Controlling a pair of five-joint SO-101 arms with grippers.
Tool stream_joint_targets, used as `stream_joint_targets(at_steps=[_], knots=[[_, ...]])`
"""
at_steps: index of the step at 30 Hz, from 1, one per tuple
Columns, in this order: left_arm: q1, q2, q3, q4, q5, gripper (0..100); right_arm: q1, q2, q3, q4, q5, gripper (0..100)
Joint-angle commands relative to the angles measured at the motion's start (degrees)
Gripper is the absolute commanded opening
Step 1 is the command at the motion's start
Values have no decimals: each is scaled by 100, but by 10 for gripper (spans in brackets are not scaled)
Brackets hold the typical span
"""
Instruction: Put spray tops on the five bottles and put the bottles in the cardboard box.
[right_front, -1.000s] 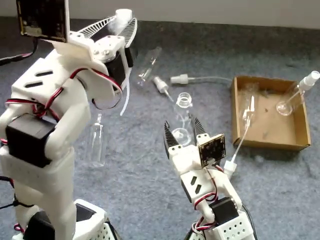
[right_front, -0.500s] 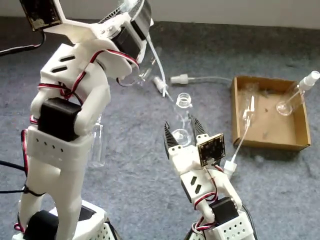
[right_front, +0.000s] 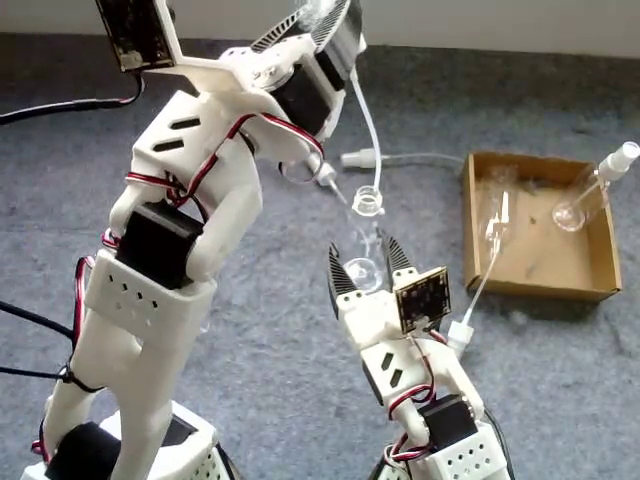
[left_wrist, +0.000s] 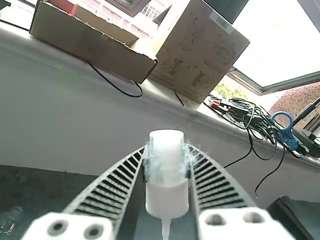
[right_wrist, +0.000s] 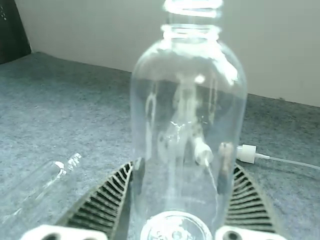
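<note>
My left gripper (right_front: 322, 16) is raised high at the back, shut on a white spray top (left_wrist: 166, 170). Its thin tube (right_front: 368, 130) hangs down toward the open neck of a clear bottle (right_front: 367, 205). That bottle (right_wrist: 187, 125) stands upright with my right gripper (right_front: 364, 252) shut around its base. At the right lies the cardboard box (right_front: 545, 255). One bottle with a spray top (right_front: 598, 185) and a second clear bottle (right_front: 499, 215) are in it.
Loose spray tops lie on the grey carpet: one with a long tube (right_front: 360, 157) behind the held bottle, one (right_front: 325, 176) beside it, one (right_front: 459, 333) by the right arm. An uncapped bottle (right_wrist: 45, 182) lies on the carpet.
My left arm has swung to the right with the spray top, bringing its tube over the held bottle's neck. The right arm and its bottle have stayed put.
</note>
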Motion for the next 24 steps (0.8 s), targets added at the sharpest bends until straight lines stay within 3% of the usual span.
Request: stream_joint_targets(at_steps=[1,4,24], knots=[[145,-444,-40,-123,-70,5,-40,-57,989,13,0,188],[154,-497,31,-141,-457,5,-40,-57,989,13,0,188],[435,-497,303,-167,-519,5,-40,-57,989,22,0,188]])
